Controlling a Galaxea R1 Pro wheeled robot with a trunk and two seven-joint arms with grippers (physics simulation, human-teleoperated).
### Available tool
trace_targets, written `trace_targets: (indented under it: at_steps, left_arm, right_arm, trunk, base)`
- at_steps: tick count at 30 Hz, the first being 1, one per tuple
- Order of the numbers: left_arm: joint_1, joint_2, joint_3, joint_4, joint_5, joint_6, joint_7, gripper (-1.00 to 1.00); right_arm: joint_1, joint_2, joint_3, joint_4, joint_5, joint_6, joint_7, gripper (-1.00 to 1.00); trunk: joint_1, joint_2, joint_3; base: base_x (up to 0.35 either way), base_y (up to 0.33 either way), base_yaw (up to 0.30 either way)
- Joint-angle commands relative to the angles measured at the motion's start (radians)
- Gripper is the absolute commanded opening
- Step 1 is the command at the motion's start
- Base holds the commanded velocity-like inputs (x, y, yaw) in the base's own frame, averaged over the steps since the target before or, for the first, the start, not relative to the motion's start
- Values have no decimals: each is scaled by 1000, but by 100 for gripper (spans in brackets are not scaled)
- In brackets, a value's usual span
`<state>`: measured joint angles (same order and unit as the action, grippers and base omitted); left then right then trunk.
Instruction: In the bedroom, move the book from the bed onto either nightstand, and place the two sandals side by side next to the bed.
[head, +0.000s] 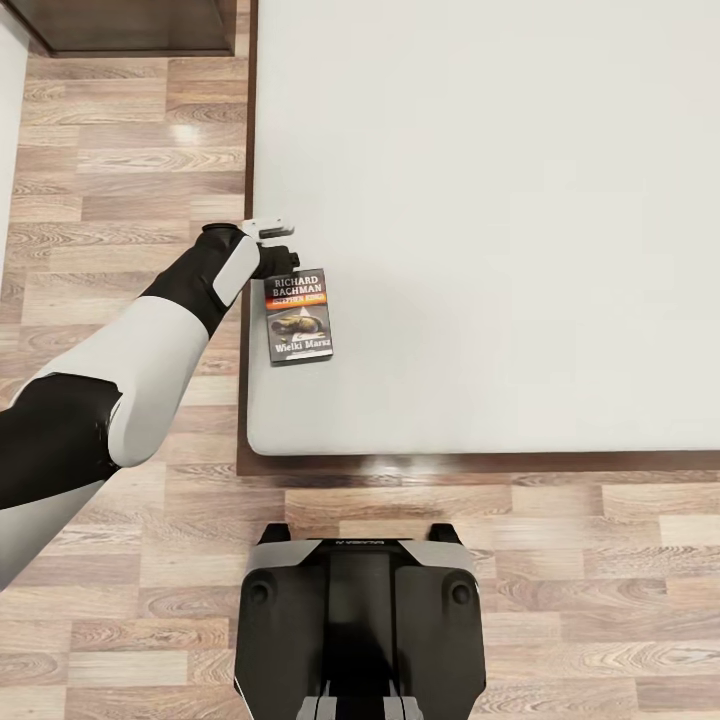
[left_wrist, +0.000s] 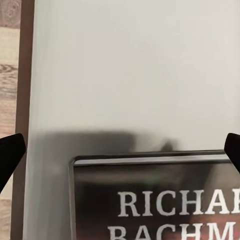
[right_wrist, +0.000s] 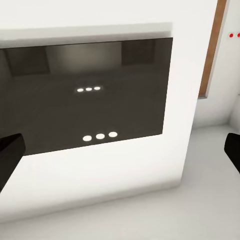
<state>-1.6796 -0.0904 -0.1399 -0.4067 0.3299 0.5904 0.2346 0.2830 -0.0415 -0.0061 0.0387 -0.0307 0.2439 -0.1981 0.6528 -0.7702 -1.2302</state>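
1. Book (head: 298, 315) lying flat, cover up, near the left front corner of the bed's (head: 500, 200) grey mattress.
2. Left gripper (left_wrist: 120, 150) hovering over the book's top edge, fingers (left_wrist: 10, 150) spread wide, nothing held.
3. Right gripper (right_wrist: 120, 150) spread too, facing a dark glossy panel (right_wrist: 90, 95) on a white wall.
4. Dark nightstand (head: 130, 25) on the wood floor (head: 110, 170), well apart from the book.

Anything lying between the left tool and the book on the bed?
Nothing: in the left wrist view, the left tool hangs open over the dark grey paperback book, only bare light grey mattress around.
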Motion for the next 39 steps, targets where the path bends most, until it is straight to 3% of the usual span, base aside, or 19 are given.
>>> trace_targets:
  at_steps: [1, 6, 15, 32, 39]
  left_arm:
    - [0, 1, -7, -1, 11, 3, 8, 100]
    - [0, 1, -7, -1, 11, 3, 7, 100]
    - [0, 1, -7, -1, 11, 3, 8, 100]
    - [0, 1, -7, -1, 11, 3, 8, 100]
    - [0, 1, -7, -1, 11, 3, 7, 100]
  right_arm:
    - [1, 0, 0, -1, -3, 3, -3, 100]
    - [1, 0, -1, -1, -3, 3, -2, 100]
    - [0, 0, -1, -1, -3, 3, -3, 100]
    - [-1, 0, -1, -2, -2, 3, -2, 100]
    - [-1, 0, -1, -2, -2, 3, -2, 100]
  trunk:
    - [0, -1, 0]
    - [0, -1, 0]
    - [35, -64, -29]
    - [35, -64, -29]
    - [62, -113, -51]
  base:
    - [0, 0, 0]
    - [0, 0, 0]
    - [0, 0, 0]
    - [0, 0, 0]
    - [0, 0, 0]
